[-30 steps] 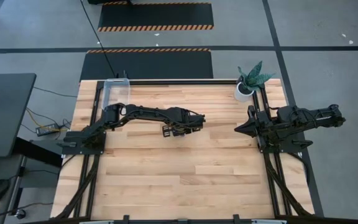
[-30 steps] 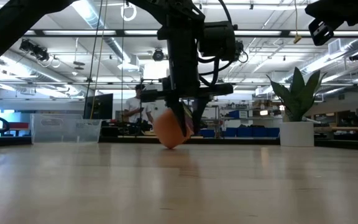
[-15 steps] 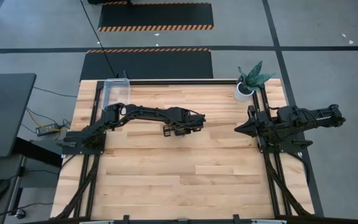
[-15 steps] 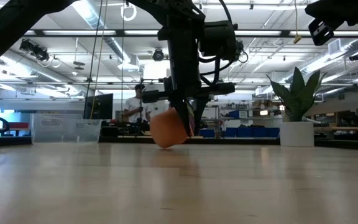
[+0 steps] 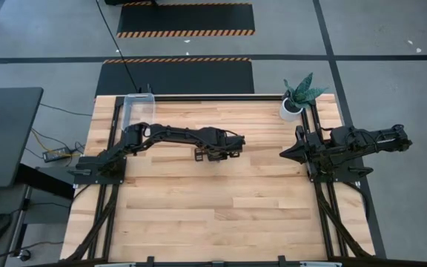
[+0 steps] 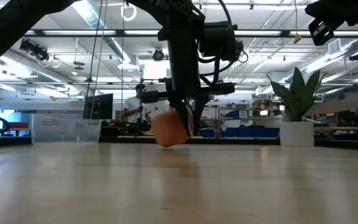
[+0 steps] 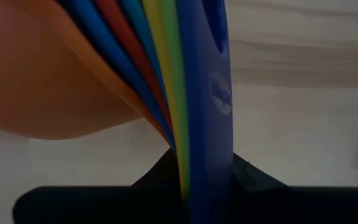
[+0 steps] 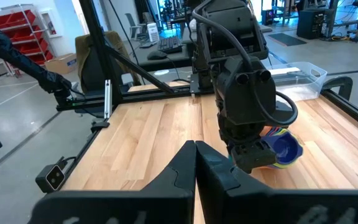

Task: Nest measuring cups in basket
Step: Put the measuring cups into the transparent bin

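Note:
The measuring cups are one nested stack, with the big orange cup outermost and blue, red, yellow and green handles fanned beside it. My left gripper is at mid-table, pointing down, shut on the stack. From the right wrist view the stack shows under that gripper. The basket, a clear low bin, stands on its base at the table's far left corner, seen also in the low view. My right gripper waits shut at the table's right side. My left gripper pinches the stacked handles between its two fingers, coming from above and pointing down. The handles stand on edge in the hold. The nested bowls hang to one side of the fingers, tilted, the orange cup's bottom close over the table.
A white pot with a green plant stands at the far right corner, also in the low view. Bare wood lies between the left gripper and the basket. A person shows in the room beyond the table.
My left gripper has closed further, staying at the same height. The stack of cups has not gone up, and the orange cup has shifted slightly toward the basket's side. In the last half second it has held still.

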Robot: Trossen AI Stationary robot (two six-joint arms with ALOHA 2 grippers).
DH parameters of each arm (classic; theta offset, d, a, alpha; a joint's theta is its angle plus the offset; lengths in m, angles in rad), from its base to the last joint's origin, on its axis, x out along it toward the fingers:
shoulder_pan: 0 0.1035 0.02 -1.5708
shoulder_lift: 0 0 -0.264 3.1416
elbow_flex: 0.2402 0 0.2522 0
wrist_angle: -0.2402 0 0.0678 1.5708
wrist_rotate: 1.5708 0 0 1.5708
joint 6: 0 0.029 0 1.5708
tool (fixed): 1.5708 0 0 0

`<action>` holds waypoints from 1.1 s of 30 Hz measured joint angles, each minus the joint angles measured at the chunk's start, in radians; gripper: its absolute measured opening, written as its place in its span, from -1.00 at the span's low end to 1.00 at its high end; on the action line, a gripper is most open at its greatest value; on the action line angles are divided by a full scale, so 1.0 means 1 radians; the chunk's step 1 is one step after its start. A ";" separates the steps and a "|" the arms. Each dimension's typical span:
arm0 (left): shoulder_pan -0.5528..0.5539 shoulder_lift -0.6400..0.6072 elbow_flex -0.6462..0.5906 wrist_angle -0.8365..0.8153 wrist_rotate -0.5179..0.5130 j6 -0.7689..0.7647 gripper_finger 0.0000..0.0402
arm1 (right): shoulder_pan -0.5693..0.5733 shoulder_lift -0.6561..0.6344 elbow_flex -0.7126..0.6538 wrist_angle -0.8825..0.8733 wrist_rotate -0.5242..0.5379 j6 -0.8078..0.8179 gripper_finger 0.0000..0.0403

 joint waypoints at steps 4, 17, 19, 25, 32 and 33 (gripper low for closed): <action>0.001 0.000 0.000 0.000 0.000 0.042 -0.77 | 0.000 0.000 0.000 0.000 0.000 0.000 -0.92; 0.015 -0.025 0.005 -0.014 0.066 0.179 -0.77 | 0.000 0.000 0.000 0.000 0.000 0.000 -0.92; 0.021 -0.031 0.015 -0.035 0.073 0.209 -0.77 | 0.000 0.000 0.000 0.000 0.000 0.000 -0.92; 0.038 -0.058 0.062 -0.063 0.082 0.304 -0.77 | 0.000 0.000 0.000 0.010 0.000 0.000 -0.92; 0.058 -0.081 0.152 -0.158 0.087 0.413 -0.77 | 0.000 0.001 0.000 0.037 0.002 0.000 -0.92; 0.062 -0.083 0.167 -0.176 0.087 0.427 -0.77 | 0.000 0.002 0.000 0.043 0.002 0.000 -0.92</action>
